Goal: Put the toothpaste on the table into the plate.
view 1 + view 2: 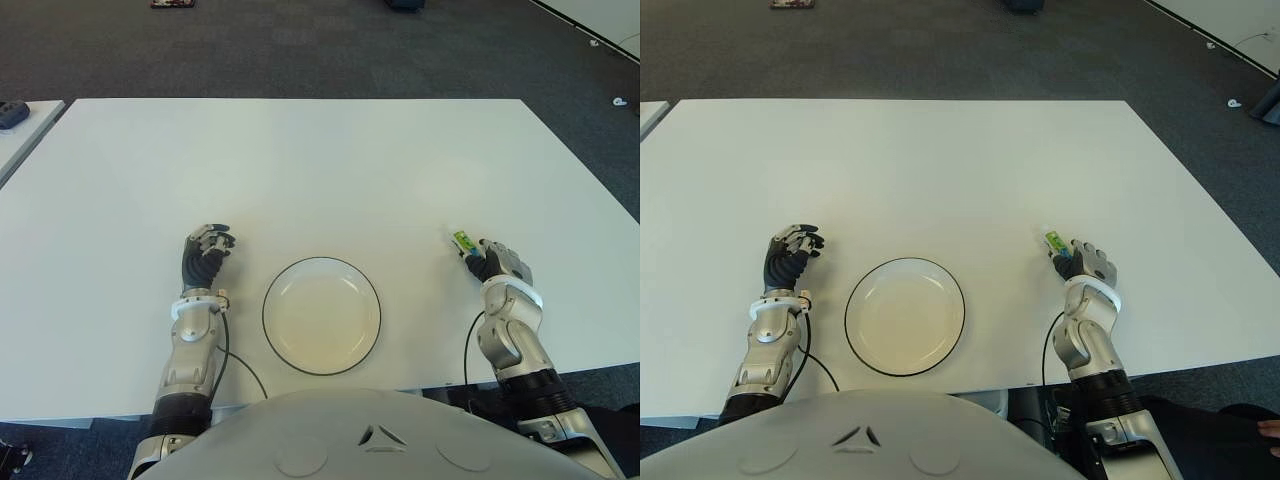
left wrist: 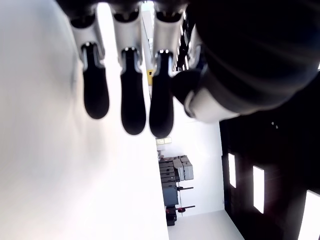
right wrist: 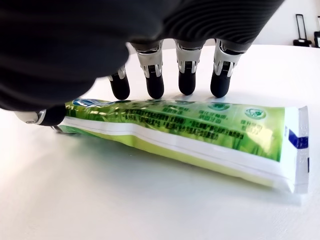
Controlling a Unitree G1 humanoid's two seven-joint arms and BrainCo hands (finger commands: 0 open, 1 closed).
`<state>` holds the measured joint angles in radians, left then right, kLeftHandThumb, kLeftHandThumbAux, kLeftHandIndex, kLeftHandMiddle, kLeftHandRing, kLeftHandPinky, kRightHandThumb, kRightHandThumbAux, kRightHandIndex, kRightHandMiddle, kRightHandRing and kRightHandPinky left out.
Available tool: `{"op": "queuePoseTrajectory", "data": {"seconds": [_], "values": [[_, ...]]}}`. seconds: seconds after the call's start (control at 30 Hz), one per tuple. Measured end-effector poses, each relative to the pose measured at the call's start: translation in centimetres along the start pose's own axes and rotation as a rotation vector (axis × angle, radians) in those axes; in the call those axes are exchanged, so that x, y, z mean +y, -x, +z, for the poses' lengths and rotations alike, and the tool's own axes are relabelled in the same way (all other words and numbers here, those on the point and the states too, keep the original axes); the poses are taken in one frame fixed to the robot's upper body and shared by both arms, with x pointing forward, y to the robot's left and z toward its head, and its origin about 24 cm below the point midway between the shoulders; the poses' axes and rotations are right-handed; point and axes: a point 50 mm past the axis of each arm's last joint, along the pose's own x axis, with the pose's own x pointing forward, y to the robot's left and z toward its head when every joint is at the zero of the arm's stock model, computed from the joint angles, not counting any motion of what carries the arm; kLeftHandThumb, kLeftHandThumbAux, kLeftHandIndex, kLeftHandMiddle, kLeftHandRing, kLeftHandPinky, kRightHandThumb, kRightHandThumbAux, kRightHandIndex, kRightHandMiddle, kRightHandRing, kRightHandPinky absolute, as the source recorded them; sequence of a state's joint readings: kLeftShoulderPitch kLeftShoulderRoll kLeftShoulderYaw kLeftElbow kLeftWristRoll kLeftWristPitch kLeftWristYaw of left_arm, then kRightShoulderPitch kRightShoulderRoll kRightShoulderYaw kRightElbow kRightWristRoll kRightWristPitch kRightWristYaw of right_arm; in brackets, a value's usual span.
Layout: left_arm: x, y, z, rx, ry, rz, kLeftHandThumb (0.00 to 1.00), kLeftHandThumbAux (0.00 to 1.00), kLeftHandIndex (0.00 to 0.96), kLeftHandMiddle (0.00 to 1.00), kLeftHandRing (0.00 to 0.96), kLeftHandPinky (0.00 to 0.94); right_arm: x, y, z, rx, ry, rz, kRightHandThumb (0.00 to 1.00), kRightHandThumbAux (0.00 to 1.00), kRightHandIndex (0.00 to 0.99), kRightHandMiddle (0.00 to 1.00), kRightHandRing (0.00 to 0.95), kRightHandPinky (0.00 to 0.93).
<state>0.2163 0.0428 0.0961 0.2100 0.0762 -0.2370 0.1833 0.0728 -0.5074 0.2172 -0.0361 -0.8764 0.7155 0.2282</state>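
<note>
A green toothpaste tube (image 3: 190,127) lies flat on the white table (image 1: 330,170), right of the plate. In the left eye view only its far end (image 1: 462,240) shows past my right hand (image 1: 495,260). That hand hovers over the tube, its fingers (image 3: 186,80) hanging straight behind it and the thumb by one end, not closed on it. The white plate with a dark rim (image 1: 265,310) sits near the front edge, between my hands, with nothing in it. My left hand (image 1: 205,250) shows left of the plate, fingers (image 2: 132,100) relaxed and holding nothing.
A black cable (image 1: 240,365) runs from my left wrist down to the table's front edge. A second table carrying a dark object (image 1: 10,113) stands at the far left. Dark carpet surrounds the table.
</note>
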Motion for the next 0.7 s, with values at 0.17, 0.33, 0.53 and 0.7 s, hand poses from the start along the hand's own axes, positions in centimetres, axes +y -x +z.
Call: {"op": "queuePoseTrajectory", "data": {"seconds": [0.17, 0.33, 0.53, 0.7], "values": [[0.0, 0.0, 0.0, 0.000, 0.000, 0.000, 0.707, 0.719, 0.429, 0.526, 0.526, 0.508, -0.1, 0.0, -0.1, -0.011, 0.024, 0.017, 0.555, 0.136, 0.000, 0.000, 0.000, 0.000], [0.0, 0.0, 0.0, -0.001, 0.000, 0.001, 0.706, 0.718, 0.429, 0.526, 0.525, 0.505, 0.0, -0.1, -0.1, -0.015, 0.036, 0.027, 0.561, 0.147, 0.000, 0.000, 0.000, 0.000], [0.1, 0.0, 0.0, -0.002, 0.003, 0.003, 0.706, 0.718, 0.429, 0.525, 0.521, 0.501, 0.3, -0.4, 0.0, -0.008, 0.054, 0.043, 0.557, 0.152, 0.000, 0.000, 0.000, 0.000], [0.1, 0.0, 0.0, -0.001, 0.006, 0.004, 0.706, 0.718, 0.429, 0.526, 0.521, 0.505, 0.3, -1.6, 0.4, -0.021, 0.089, 0.034, 0.539, 0.146, 0.000, 0.000, 0.000, 0.000]]}}
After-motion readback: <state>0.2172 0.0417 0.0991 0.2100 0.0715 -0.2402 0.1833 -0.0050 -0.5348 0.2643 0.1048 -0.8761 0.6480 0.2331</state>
